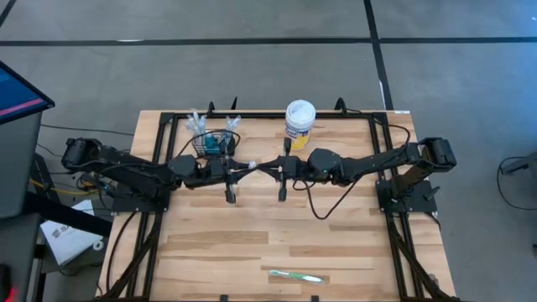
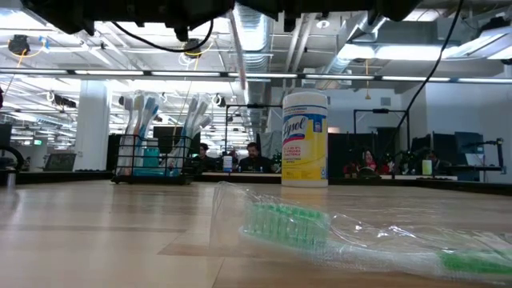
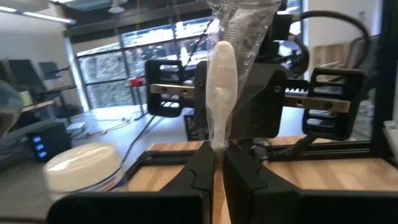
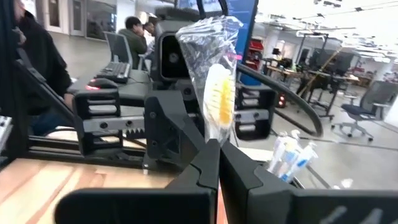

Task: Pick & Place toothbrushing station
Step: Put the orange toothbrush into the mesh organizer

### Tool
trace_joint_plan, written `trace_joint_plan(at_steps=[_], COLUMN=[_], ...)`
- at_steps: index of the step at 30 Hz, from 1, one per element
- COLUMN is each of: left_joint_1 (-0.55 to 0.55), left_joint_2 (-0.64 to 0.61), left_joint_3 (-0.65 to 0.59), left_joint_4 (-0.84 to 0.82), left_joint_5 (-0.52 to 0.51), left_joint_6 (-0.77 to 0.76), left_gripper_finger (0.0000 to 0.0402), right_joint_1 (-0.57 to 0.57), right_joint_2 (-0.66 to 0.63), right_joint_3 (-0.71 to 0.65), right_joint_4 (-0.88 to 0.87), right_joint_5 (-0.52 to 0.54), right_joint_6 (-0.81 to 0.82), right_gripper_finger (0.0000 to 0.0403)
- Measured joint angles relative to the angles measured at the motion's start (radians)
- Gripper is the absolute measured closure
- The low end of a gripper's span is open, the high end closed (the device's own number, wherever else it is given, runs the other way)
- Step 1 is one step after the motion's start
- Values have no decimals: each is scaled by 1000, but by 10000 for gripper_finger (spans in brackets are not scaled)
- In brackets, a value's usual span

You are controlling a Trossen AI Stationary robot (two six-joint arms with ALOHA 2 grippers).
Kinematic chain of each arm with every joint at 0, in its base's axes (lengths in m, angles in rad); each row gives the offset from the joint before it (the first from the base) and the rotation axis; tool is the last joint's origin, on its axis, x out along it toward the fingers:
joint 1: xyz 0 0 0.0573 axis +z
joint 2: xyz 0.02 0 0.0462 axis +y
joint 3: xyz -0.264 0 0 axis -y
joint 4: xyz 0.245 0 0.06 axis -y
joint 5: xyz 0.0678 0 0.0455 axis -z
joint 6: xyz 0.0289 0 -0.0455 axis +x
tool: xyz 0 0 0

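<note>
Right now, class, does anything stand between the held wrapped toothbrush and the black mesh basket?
Nothing visible: left pincer and right pincer grip the toothbrush just beside the basket; the tub stands clear.

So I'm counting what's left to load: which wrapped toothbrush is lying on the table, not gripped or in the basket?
The green toothbrush, alone at the table's near edge; another wrapped toothbrush is held between both arms' jaws, the rest stand in the basket.

Wooden table (image 1: pixel 252 243). Basket (image 1: pixel 215 143) at 11 o'clock; wipes tub (image 1: pixel 299 121) at 12 o'clock, near the far edge; wrapped green toothbrush (image 1: pixel 295 276) at 6 o'clock, near edge.
</note>
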Motion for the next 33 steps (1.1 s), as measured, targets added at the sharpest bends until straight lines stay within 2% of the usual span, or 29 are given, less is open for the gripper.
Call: trace_joint_plan(at_steps=[4,13,17,23,33], left_joint_1=[-5,-5,-5,-5,-4], left_joint_2=[-52,-158,-204,-251,-274], left_joint_3=[0,0,0,0,-1], left_joint_4=[-88,-218,-314,-373,-444], left_joint_5=[-54,-85,-168,-310,-505], left_joint_6=[-4,-29,-31,-31,-78], left_gripper_finger=[396,396,396,396,396], right_joint_1=[-11,-44,-48,-28,10], right_joint_2=[-1,-1,-1,-1,-2], right_joint_3=[0,-1,-1,-1,-1], right_joint_4=[-15,-74,-100,-131,-142], right_joint_5=[4,2,1,-2,-2], right_joint_6=[13,35,66,68,69], right_gripper_finger=[403,391,349,298,276])
